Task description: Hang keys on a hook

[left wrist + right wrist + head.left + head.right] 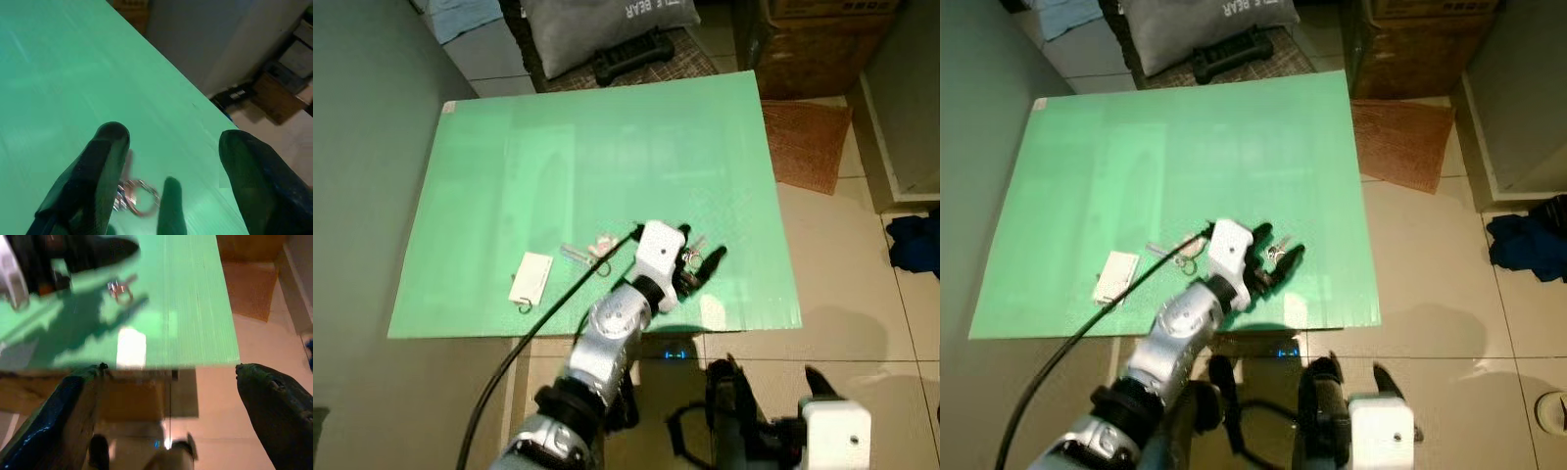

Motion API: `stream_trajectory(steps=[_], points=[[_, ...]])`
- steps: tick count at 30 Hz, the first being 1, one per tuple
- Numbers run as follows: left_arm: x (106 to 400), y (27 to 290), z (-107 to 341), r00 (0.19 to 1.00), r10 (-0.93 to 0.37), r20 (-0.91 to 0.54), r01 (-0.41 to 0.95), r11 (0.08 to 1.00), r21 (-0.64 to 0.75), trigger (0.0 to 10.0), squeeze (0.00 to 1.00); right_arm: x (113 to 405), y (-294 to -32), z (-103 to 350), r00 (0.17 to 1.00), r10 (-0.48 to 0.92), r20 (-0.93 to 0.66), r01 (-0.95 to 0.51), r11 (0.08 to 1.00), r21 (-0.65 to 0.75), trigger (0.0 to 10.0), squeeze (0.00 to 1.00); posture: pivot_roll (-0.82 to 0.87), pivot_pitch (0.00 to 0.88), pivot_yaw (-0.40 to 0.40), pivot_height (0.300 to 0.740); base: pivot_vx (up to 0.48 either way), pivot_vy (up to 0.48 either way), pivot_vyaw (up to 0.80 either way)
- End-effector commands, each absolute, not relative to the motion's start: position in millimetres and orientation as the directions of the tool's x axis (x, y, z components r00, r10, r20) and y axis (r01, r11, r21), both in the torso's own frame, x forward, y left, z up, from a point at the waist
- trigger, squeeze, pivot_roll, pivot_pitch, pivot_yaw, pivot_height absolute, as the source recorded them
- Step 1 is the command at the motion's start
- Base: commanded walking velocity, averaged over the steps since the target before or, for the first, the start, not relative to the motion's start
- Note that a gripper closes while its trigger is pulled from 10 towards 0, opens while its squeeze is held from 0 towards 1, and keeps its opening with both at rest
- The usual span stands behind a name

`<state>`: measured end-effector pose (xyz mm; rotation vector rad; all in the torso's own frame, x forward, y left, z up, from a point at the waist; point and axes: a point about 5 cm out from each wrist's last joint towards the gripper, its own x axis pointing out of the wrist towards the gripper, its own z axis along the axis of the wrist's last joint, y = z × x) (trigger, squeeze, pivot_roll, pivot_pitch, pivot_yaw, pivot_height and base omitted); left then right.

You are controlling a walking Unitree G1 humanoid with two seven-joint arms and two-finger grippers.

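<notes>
A small bunch of keys (693,256) on a ring lies on the green table (607,147) near its front right edge. My left gripper (699,258) hangs over it, open, with one black finger on each side. In the left wrist view the keys (135,197) lie on the table between the fingers (105,152), close to one of them. A white hook plate (530,277) lies flat to the left, its small metal hook at the near end. My right gripper (168,371) is low in front of the table edge, open and holding nothing.
Small pale items (588,252) lie between the plate and the keys. A grey cushion (607,24) and a black object (631,54) sit behind the table. A cardboard box (813,39), a brown mat (808,142) and dark blue cloth (915,243) are on the tiled floor to the right.
</notes>
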<state>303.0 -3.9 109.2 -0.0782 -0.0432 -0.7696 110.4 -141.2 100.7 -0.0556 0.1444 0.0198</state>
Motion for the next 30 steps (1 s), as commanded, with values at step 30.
stream_trajectory(steps=[30], points=[[315.1, 73.6, 170.4, 0.852, -0.462, 0.246, 0.507, 0.845, -0.172, 10.0, 0.0, 175.8, -177.9, 82.5, 0.986, -0.052, -0.157, 0.053, 0.999, 0.004, 10.0, 0.0, -0.19, 0.281, 0.125, 0.74, 0.0, 0.0, 0.0]])
